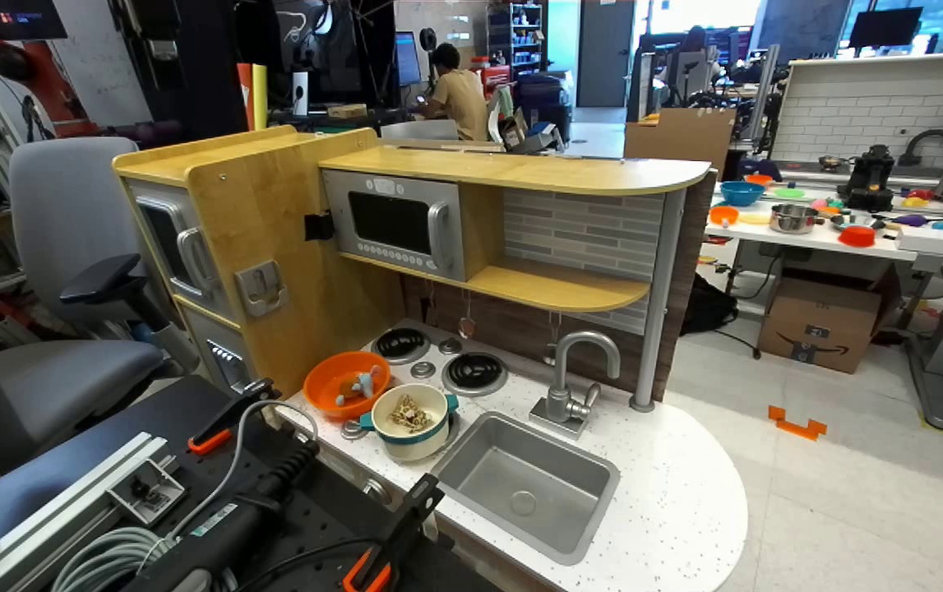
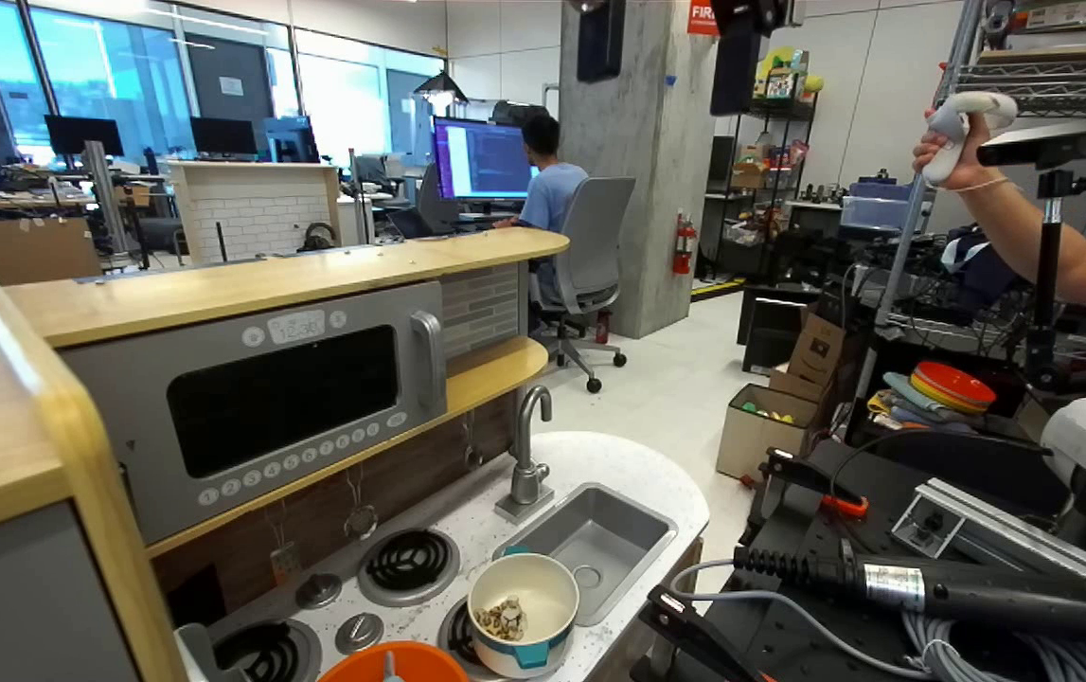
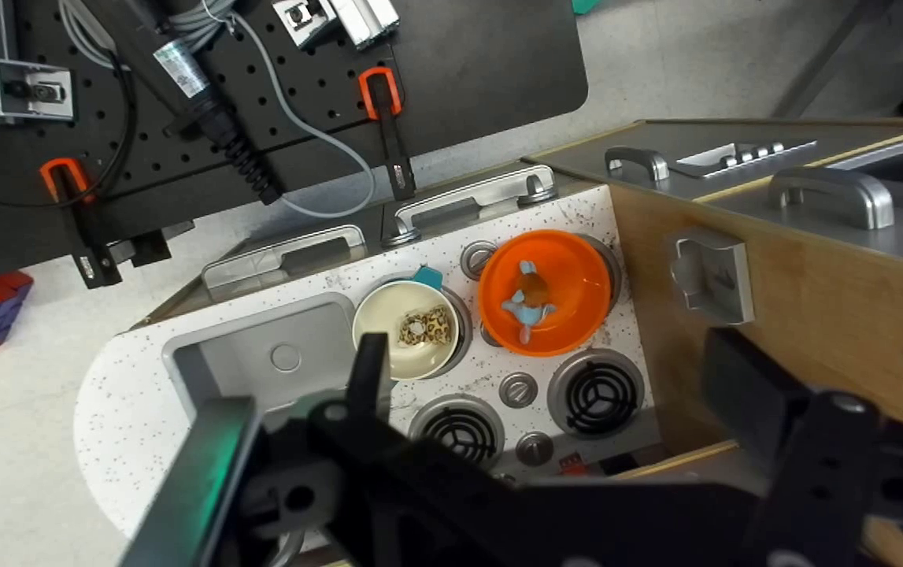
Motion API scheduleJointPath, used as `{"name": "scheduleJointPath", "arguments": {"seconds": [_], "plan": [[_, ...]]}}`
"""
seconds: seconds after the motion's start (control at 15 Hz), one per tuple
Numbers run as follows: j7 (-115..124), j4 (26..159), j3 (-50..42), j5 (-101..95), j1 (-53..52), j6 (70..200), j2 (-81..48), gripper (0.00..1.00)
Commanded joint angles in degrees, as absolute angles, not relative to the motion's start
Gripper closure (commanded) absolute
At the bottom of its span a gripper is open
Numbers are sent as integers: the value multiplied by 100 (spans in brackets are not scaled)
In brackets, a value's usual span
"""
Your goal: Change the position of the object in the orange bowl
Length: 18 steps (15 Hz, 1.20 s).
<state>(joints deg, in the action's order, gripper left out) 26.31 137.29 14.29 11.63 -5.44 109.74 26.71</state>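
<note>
The orange bowl (image 3: pixel 577 307) sits on the toy stove at the cabinet side; it also shows in both exterior views (image 1: pixel 323 386) (image 2: pixel 438 665). A small light-blue and brown soft toy (image 3: pixel 530 303) lies in it, toward the pot side; it also shows in an exterior view (image 1: pixel 362 385). In the wrist view my gripper (image 3: pixel 549 358) is open wide with nothing between its fingers, high above the stove. Its two dark fingers hang at the top edge in an exterior view (image 2: pixel 667 90).
A cream pot (image 3: pixel 380 315) with teal handles holds a leopard-print item (image 3: pixel 425 325) beside the bowl. A grey sink (image 1: pixel 529 485) and faucet (image 1: pixel 561 386) stand past it. A wooden cabinet wall (image 3: pixel 797 283) and microwave shelf (image 1: pixel 389 222) border the stove. Black burners (image 3: pixel 599 396) lie behind.
</note>
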Motion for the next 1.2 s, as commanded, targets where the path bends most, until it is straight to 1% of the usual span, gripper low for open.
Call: {"name": "scheduleJointPath", "arguments": {"seconds": [0.0,0.27,0.67,0.87,1.0,1.13], "plan": [[2565,13751,1402,1111,-582,11111,2681,0],[2417,14564,1693,908,-669,12940,2393,0],[2307,15242,1970,49,-664,15239,1058,0],[2391,15185,1864,-532,-598,15897,184,0],[2312,15070,1673,-765,-654,16169,-366,0],[2401,14927,1679,-1093,-531,16335,-863,0]]}}
